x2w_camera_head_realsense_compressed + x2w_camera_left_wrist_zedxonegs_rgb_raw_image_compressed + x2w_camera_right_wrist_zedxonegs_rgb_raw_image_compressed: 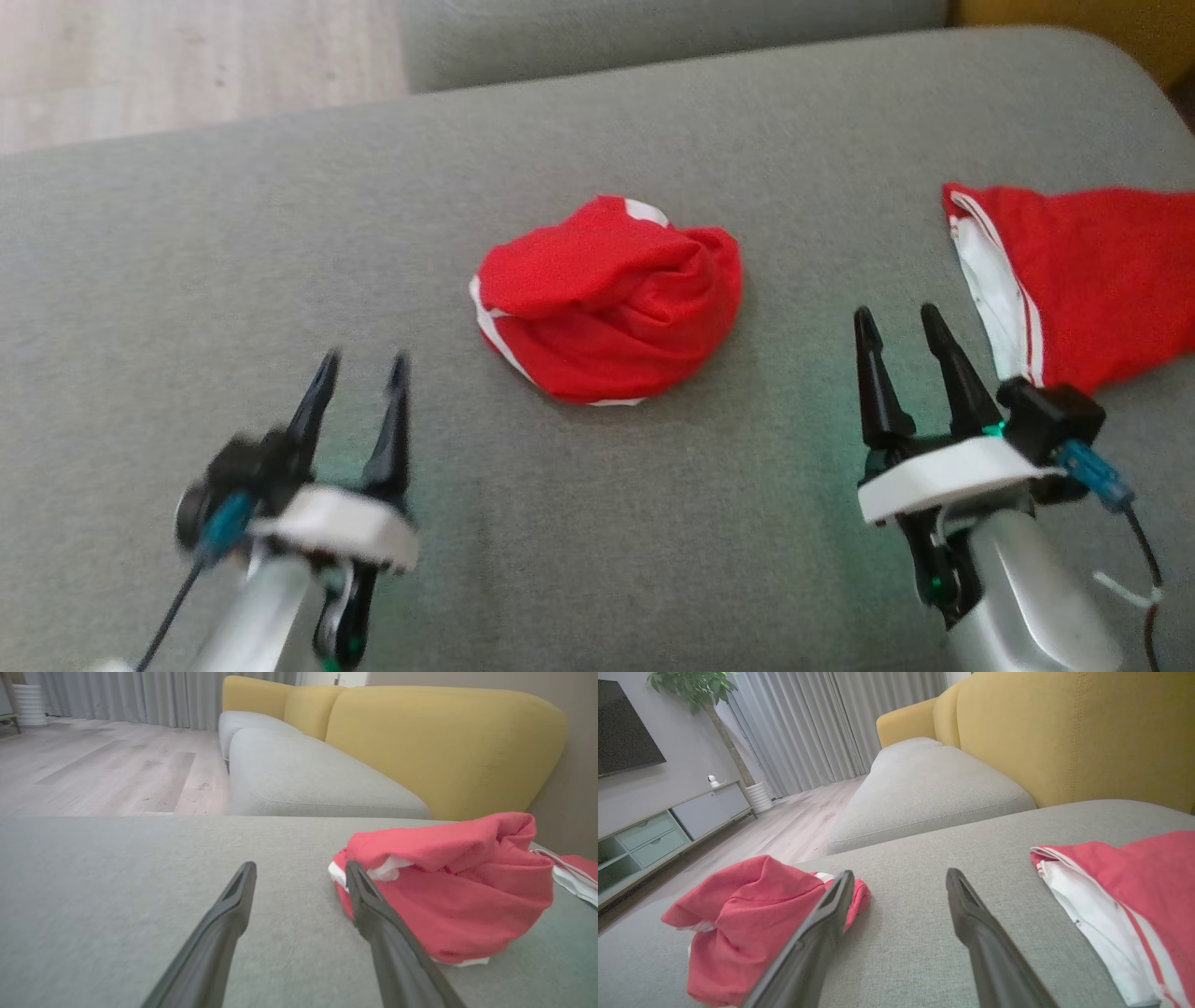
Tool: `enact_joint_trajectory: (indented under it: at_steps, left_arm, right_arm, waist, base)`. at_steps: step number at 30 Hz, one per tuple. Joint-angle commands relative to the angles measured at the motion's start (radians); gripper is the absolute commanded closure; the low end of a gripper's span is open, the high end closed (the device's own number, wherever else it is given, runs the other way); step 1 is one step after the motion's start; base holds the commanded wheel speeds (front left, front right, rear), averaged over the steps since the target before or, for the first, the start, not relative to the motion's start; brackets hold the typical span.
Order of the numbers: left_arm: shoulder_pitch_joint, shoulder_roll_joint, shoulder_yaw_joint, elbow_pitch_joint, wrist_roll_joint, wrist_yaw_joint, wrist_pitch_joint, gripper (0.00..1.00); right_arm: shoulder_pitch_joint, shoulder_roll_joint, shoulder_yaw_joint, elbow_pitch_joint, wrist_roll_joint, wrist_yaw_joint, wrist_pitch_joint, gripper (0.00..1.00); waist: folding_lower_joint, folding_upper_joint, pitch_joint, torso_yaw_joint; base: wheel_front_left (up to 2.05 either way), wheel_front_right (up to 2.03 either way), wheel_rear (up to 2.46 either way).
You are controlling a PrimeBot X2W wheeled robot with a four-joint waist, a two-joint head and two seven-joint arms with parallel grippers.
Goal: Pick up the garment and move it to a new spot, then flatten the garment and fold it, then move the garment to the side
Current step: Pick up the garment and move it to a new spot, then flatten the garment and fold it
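Red garment (607,303) lies bunched mid-sofa (280,233). Left end effector (364,359): jaws apart, empty, near garment. Right end effector (898,315): jaws apart, empty, between garment and second red cloth (1083,271).

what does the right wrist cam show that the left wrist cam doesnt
Right wrist view, not left: a wall TV, a low cabinet with drawers, and the open right gripper. Left wrist view, not right: the open left gripper. Both: the crumpled red garment, the second red-and-white garment, the grey sofa seat, yellow backrest, curtains and wood floor.
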Motion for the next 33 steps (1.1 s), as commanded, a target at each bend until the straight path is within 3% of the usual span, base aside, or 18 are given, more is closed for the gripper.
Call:
enact_joint_trajectory:
  at_steps: [1, 8, 14, 17, 25, 33]
  left_arm:
    - [-0.008, 0.005, 0.069, -0.041, 0.013, 0.014, -0.005, 0.00]
    - [0.222, -0.056, 0.221, -0.142, 0.116, 0.021, -0.005, 0.00]
    - [0.352, -0.115, 0.307, -0.196, 0.189, -0.021, -0.005, 0.00]
    - [0.362, -0.128, 0.317, -0.200, 0.207, -0.038, -0.005, 0.00]
    - [0.333, -0.150, 0.309, -0.184, 0.237, -0.084, -0.005, 0.00]
    - [0.306, -0.153, 0.280, -0.171, 0.199, -0.092, -0.005, 0.00]
  right_arm:
    - [0.000, 0.002, 0.013, -0.028, 0.006, -0.001, -0.014, 0.00]
    - [0.059, 0.002, -0.004, -0.018, 0.005, -0.001, -0.014, 0.00]
    - [0.091, 0.002, 0.013, -0.003, -0.001, -0.001, -0.014, 0.00]
    - [0.089, 0.002, 0.044, -0.002, -0.006, -0.001, -0.014, 0.00]
    - [0.002, 0.002, 0.290, 0.111, -0.004, -0.001, 0.019, 0.00]
    - [-0.117, 0.002, 0.283, 0.269, -0.088, -0.001, 0.051, 0.00]
  waist:
    - [0.0001, 0.0000, -0.030, 0.031]
    - [0.0001, 0.0000, -0.101, 0.086]
    - [0.0001, 0.0000, -0.112, 0.104]
    - [0.0001, 0.0000, -0.104, 0.113]
    - [0.0001, 0.0000, -0.059, 0.190]
    - [0.0001, 0.0000, -0.008, 0.279]
  base:
    - [0.00, 0.00, 0.00]
    - [0.00, 0.00, 0.00]
    - [0.00, 0.00, 0.00]
    - [0.00, 0.00, 0.00]
    - [0.00, 0.00, 0.00]
    - [0.00, 0.00, 0.00]
